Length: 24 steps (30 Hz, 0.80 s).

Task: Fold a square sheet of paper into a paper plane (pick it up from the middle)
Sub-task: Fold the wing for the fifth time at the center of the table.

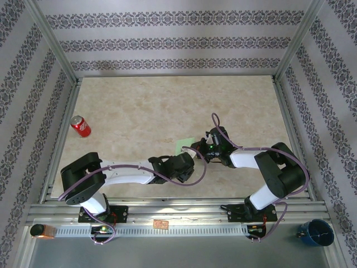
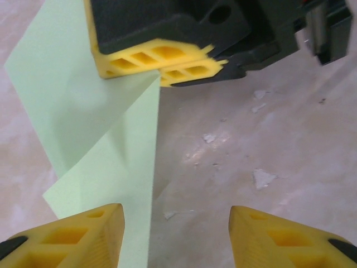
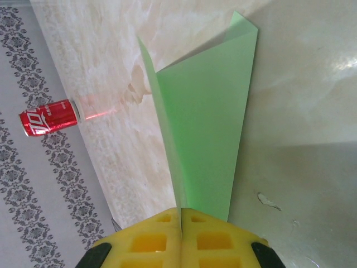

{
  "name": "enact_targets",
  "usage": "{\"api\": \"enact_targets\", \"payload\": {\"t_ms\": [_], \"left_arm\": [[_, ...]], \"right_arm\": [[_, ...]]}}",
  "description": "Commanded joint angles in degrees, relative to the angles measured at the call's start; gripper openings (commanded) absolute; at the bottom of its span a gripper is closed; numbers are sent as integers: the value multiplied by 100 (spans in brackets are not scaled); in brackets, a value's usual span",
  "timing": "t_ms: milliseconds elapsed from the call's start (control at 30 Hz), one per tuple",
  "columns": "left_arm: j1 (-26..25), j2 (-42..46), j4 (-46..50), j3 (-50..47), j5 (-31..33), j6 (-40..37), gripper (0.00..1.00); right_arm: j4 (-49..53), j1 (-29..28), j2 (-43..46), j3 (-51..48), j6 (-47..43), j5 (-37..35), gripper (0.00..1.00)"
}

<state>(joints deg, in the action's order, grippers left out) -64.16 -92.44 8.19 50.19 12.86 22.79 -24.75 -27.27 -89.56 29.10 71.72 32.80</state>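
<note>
The light green paper plane [image 3: 206, 123] is a folded, tapering shape with a centre crease, narrowing toward my right gripper [image 3: 181, 220], which is shut on its narrow end. In the top view it shows as a small green patch [image 1: 184, 145] at mid-table, just left of the right gripper [image 1: 198, 149]. In the left wrist view the paper [image 2: 95, 128] hangs from the right gripper's yellow fingers [image 2: 162, 61] down to the tabletop. My left gripper [image 2: 175, 229] is open with part of the paper and bare table between its fingertips; its left fingertip [image 2: 92, 234] overlaps the paper's lower edge.
A red soda can [image 1: 81, 126] lies at the table's left side, also seen in the right wrist view [image 3: 50, 117]. A blue cup [image 1: 316, 231] sits beyond the front rail at the right. Patterned walls and metal posts enclose the table.
</note>
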Motion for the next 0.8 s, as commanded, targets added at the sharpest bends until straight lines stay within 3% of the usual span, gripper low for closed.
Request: {"api": "enact_targets", "payload": {"t_ms": [0,500,767], "left_arm": [[-88,-87,361,141,562,-240,53],[-189,-616,816,493,935,-188,42],[-184,-582,825,453,967,-196,31]], "right_arm": [[-100,-76,-27,60,52,-89,5],[-132,-85,-38,60,87,-72,5],[-135,-92,-37,52,87,-72,5]]}}
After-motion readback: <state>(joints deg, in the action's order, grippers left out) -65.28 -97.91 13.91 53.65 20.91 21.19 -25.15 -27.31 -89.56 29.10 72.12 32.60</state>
